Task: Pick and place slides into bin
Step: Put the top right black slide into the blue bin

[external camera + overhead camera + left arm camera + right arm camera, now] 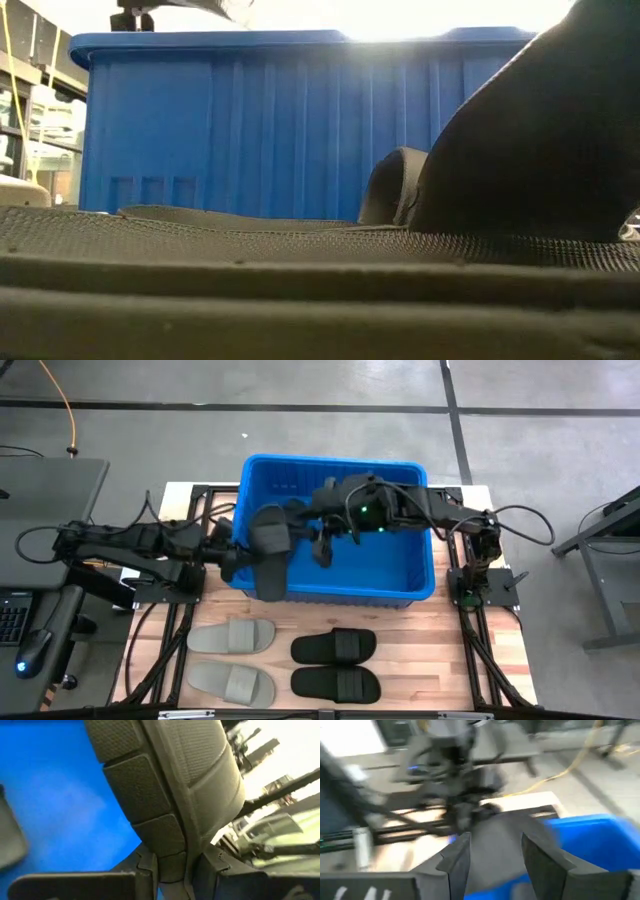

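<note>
The blue bin (400,570) stands at the table's middle; its wall fills the low view (250,120). My left gripper (240,560) reaches in from the left and is shut on a black slide (268,550) above the bin's left part. My right gripper (325,548) hangs open and empty over the bin's inside, just right of that slide; its fingers stand apart in the right wrist view (492,865). Two grey slides (232,637) (232,682) and two black slides (335,647) (337,682) lie flat on the near table. My left gripper pinches the slide's sole at its long side edge (172,855) between its two fingers (145,865). The fingers come level from the table's left and lie across the sole. The slide is lifted clear, running from above the bin's inside out over its near wall (270,592).
Nothing shows in the bin's far left corner. In the low view a grey slide (300,270) and a black one (540,140) lie close to the camera. Arm bases stand at both table sides.
</note>
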Robot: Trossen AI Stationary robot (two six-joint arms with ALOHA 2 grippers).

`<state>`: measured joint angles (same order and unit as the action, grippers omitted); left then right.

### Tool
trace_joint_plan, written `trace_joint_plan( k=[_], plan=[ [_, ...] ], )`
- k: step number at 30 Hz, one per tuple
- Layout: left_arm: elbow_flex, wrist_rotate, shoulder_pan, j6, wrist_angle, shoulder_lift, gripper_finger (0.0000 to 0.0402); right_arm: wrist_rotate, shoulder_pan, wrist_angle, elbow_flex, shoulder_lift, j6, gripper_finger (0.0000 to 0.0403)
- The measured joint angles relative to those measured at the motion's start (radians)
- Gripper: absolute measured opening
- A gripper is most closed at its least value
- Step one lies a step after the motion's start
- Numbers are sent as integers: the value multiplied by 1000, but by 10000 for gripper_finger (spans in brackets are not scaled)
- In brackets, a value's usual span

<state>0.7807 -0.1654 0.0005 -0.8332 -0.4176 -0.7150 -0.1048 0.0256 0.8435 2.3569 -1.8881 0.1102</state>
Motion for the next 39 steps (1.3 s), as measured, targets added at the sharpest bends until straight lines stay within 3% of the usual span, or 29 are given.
trace_joint_plan(
  k=[4, 9, 14, 18, 28, 33, 39],
  plan=[
    [2, -12, -1, 65, 67, 27, 62, 136, -55, -29, 0, 1, 79, 167],
    [3, -22, -1, 122, 137, 33, 62, 172, -117, -41, 0, 0, 130, 170],
    [3, -11, -1, 140, 134, 32, 62, 391, -231, -89, -11, -16, 232, 170],
    [3, 1, -1, 157, 135, 32, 62, 442, -284, -135, -73, -22, 265, 170],
    [3, 5, -1, 156, 137, 32, 62, 802, -356, -334, -286, -23, 439, 182],
    [3, 17, -1, 156, 133, 33, 62, 847, -351, -497, -424, -19, 495, 186],
    [5, 14, 0, 157, 135, 35, 62, 859, -352, -734, -496, -16, 593, 186]
  ],
)
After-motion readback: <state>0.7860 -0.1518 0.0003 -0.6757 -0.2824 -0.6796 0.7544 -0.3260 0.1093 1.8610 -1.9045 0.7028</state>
